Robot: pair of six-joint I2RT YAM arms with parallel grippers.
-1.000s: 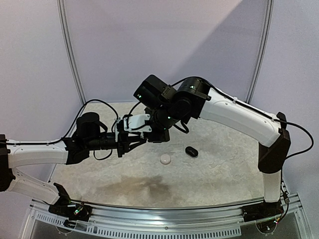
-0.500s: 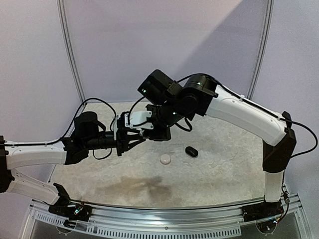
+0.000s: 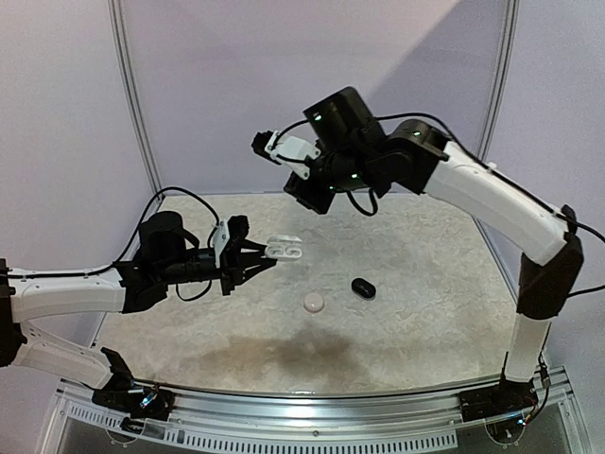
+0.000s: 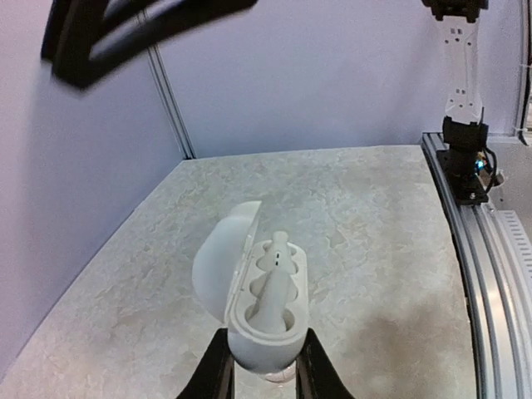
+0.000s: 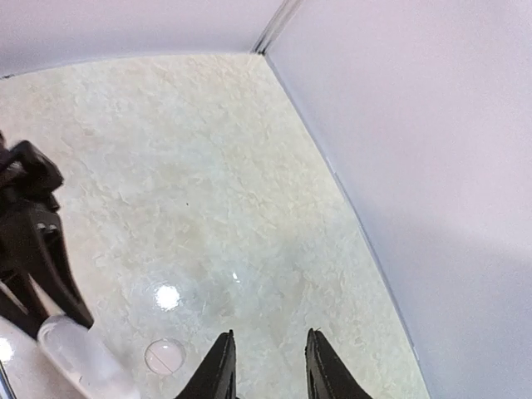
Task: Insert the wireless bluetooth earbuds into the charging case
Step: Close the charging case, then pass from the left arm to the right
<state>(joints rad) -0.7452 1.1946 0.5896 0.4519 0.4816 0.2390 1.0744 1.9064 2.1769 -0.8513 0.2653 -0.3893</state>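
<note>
- Lifted clear of the left hand [image 3: 268, 256] it was crowding a second ago, the right hand [image 3: 267, 144] now hangs high over the far edge of the tabletop [image 3: 425, 312], well apart from everything below it.
- Seen from its own wrist camera, the right hand carries nothing: its two fingers stand a narrow gap apart with only bare tabletop showing between them.
- With the right arm out of the way, the charging case [image 3: 285, 250] is in plain view from above, a white shell with its lid swung open, held off the tabletop around the middle, somewhat toward the left edge.
- The left hand pinches the case by its lower end, one finger pressed to each side, the open wells facing up.
- One white earbud [image 4: 273, 283] lies in the wells of the case, its far end rising just above the rim; whether a second one sits beside it cannot be told.
- A black case [image 3: 363, 288] and a white round case [image 3: 314, 303] rest near each other on the tabletop around its middle, the white one nearer the near edge; neither is touched by a hand.
</note>
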